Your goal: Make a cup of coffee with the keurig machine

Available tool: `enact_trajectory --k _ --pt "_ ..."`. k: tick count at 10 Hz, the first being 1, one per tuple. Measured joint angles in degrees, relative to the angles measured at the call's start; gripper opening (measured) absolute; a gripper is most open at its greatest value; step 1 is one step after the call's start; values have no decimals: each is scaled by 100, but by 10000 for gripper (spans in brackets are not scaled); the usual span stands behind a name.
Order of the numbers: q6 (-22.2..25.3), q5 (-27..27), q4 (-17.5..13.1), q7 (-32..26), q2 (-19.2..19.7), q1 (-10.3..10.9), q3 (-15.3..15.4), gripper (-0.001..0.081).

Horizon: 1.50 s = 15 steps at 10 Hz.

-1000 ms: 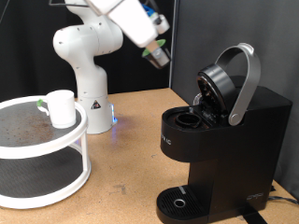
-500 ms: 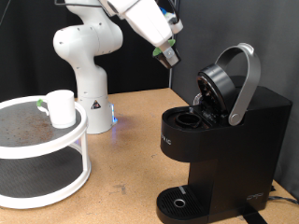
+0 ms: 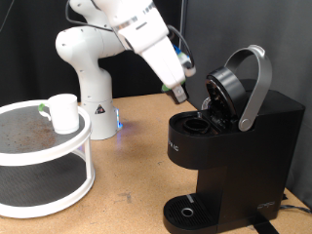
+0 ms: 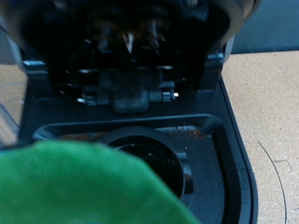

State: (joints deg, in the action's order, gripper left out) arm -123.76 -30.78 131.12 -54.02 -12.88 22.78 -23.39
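The keurig machine (image 3: 234, 146) stands at the exterior view's right, black, with its grey arched lid handle (image 3: 255, 83) raised and the pod chamber (image 3: 200, 125) open. My gripper (image 3: 180, 94) hangs just left of the open lid, above the chamber, shut on a small dark pod. In the wrist view the pod's green top (image 4: 84, 191) fills the near corner as a blur, with the empty round chamber (image 4: 154, 154) behind it. The white cup (image 3: 64, 112) stands on the round rack at the left, far from the gripper.
A white two-tier round rack (image 3: 44, 161) takes up the exterior view's left. A small green patch is on the cup's handle. The robot base (image 3: 96, 93) stands behind it. The round drip tray (image 3: 185, 210) is at the machine's foot.
The gripper has come down and to the exterior view's right, from high above the table to right beside the machine's open lid. The cup and the machine have not moved.
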Motion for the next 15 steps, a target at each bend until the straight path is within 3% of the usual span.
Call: enact_trajectory --k 7,15 --pt "-725 -204 70 7 552 115 381 476" --pt "-795 -193 140 21 745 120 489 476"
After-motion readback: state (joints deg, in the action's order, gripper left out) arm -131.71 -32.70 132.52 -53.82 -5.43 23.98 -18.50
